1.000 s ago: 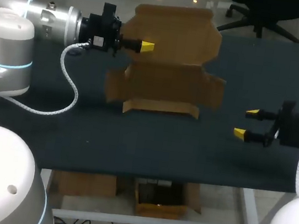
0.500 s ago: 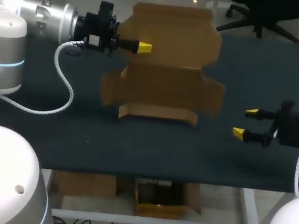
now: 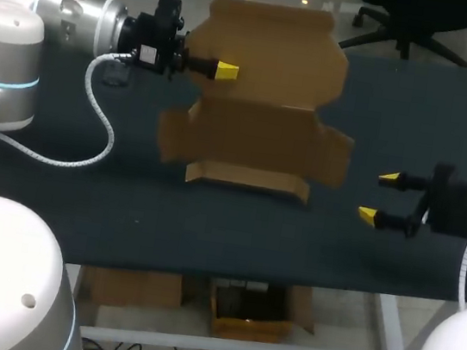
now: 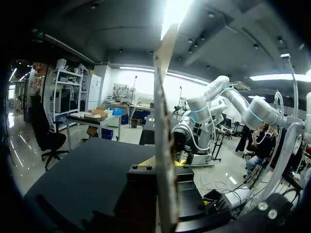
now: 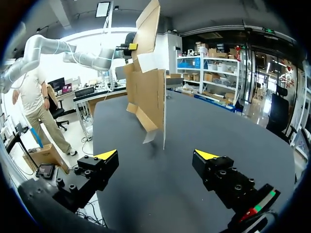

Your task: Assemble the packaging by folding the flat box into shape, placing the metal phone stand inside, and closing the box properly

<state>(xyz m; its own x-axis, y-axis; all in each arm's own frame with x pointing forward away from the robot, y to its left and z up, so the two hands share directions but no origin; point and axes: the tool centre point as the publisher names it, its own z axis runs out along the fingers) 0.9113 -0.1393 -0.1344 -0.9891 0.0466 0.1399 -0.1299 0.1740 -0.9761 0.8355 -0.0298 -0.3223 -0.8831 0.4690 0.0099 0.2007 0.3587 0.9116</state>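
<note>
The flat brown cardboard box (image 3: 261,101) hangs upright over the table, its lower flaps close to the surface. My left gripper (image 3: 226,71) is shut on its upper panel from the left. In the left wrist view the cardboard (image 4: 163,145) runs edge-on between the fingers of the left gripper (image 4: 164,162). My right gripper (image 3: 379,196) stands open to the right of the box, apart from it. In the right wrist view the box (image 5: 148,92) is ahead of the open right gripper (image 5: 156,154). The phone stand is partly in view on the table's left part.
The black tabletop (image 3: 209,224) stretches from the box to the front edge. My left arm's white cable (image 3: 100,134) loops over the table's left part.
The left arm has shifted a little and the box has swung slightly with it. The right gripper has edged toward the table's front and a bit closer to the box.
</note>
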